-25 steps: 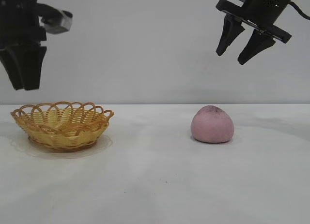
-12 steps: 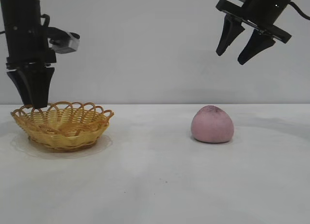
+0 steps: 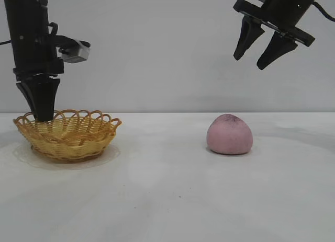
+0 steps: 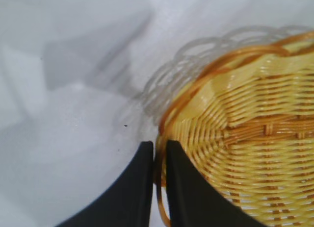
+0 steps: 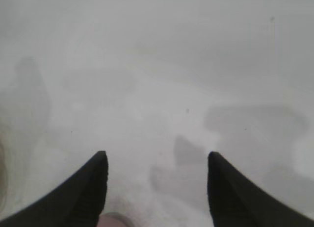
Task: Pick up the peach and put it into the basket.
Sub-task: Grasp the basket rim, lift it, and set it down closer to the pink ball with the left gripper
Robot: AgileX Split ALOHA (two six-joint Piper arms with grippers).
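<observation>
The pink-mauve peach [image 3: 230, 134] sits on the white table, right of centre, with a dark smudge at its top. A yellow woven basket [image 3: 67, 135] with an orange looped rim stands at the left. My left gripper [image 3: 43, 118] points straight down at the basket's far-left rim. In the left wrist view the gripper [image 4: 159, 144] is shut on the rim loop of the basket [image 4: 255, 119], one finger inside and one outside. My right gripper [image 3: 248, 63] hangs open high above the peach, holding nothing. Only a sliver of the peach [image 5: 114, 221] shows in the right wrist view.
The white table [image 3: 167, 200] stretches bare between basket and peach and toward the front edge. A plain grey wall stands behind. No other objects are in view.
The left arm came down from above onto the basket's left rim and shut its fingers on it. The basket shifted slightly. The right arm and the peach stayed put.
</observation>
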